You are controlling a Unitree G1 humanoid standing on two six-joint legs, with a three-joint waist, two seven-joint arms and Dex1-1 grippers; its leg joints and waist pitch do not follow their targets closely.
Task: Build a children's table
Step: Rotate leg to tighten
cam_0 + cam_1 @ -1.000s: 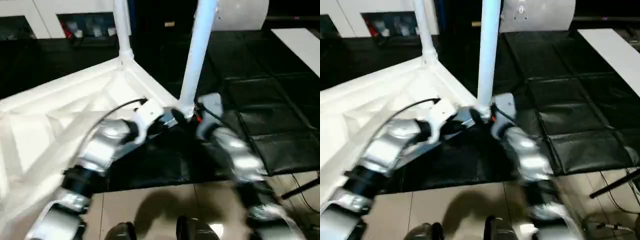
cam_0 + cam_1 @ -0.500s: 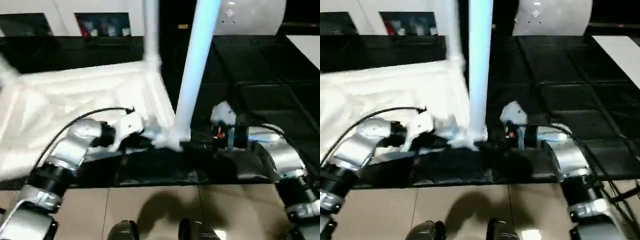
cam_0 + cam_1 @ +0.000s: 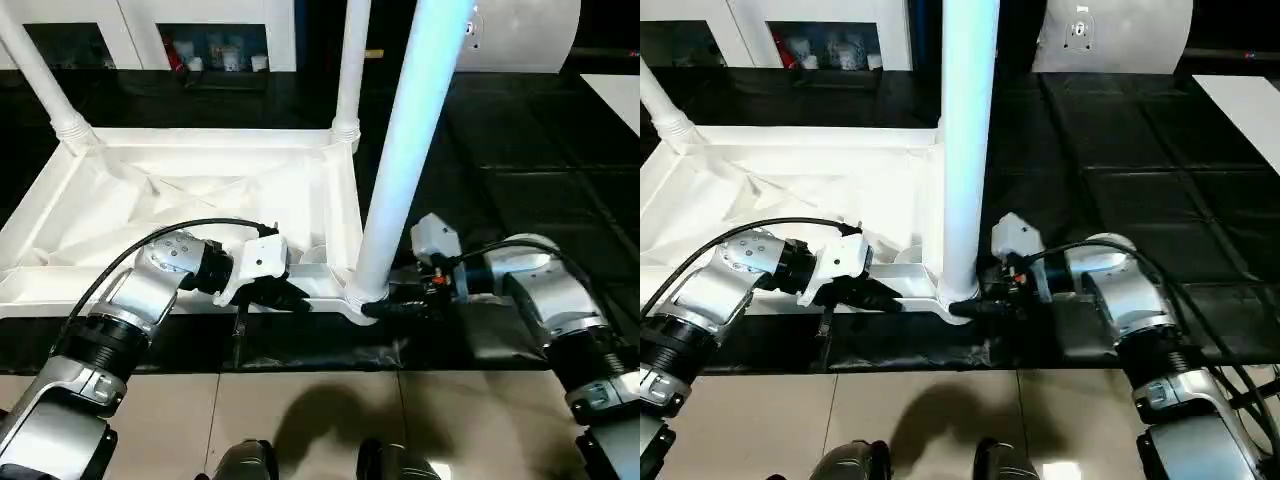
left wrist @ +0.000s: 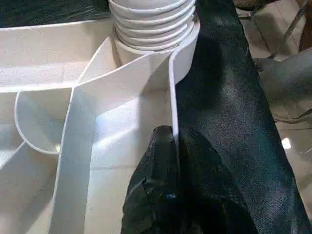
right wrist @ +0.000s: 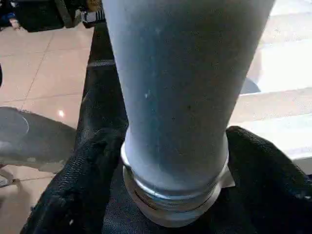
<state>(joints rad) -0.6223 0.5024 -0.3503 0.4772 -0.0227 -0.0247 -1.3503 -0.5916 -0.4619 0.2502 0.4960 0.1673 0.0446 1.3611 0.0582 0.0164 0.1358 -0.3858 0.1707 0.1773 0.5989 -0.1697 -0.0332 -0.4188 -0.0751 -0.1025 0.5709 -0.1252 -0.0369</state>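
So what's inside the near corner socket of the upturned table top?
A white leg stands upright in the near corner socket, its threaded base showing at the rim. How deep it is seated is hidden inside the socket.

White leg stands between black claw fingers, apparently touching both.

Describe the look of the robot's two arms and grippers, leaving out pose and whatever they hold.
Both forearms are rounded silver shells joined by black ribbed rings. The left gripper has two black fingers behind a white wrist block, with a thin black cable arching back along the arm. The right gripper is also black-fingered, topped by a white boxy camera housing, with small red marks and a black cable at the wrist.
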